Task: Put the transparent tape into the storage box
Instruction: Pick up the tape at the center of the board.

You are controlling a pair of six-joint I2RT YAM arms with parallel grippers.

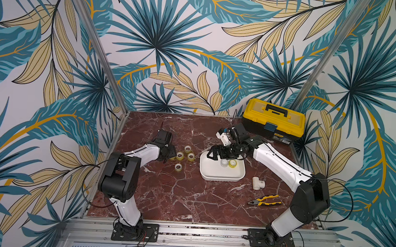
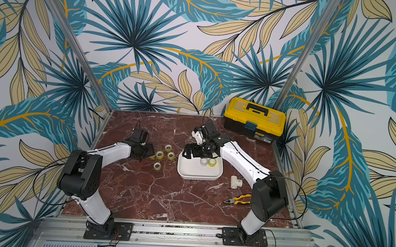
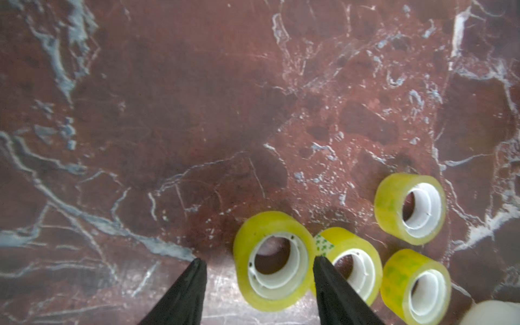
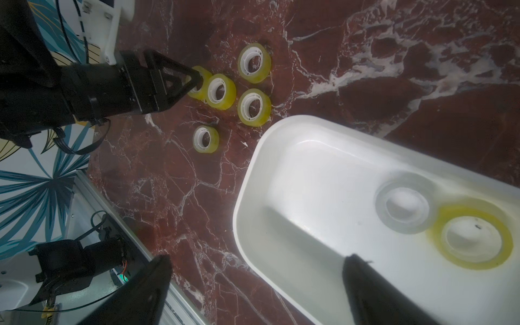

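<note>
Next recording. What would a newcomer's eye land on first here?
After the leafy wallpaper, the bright yellow toolbox at the far right corner of the red marble table jumps out. Left of centre, five yellowish tape rolls cluster, with the left hand open around one. The right hand hangs open over the white storage box, which holds two more rolls.

Dark red marble-pattern tabletop (image 1: 188, 198), white veins. 5 yellow-tinted clear tape rolls (image 1: 179, 155) (white cores) outside; 1 whitish, 1 yellow inside shallow white plastic tub (image 1: 213, 172). Yellow-and-black plastic toolbox (image 1: 255, 115).
</note>
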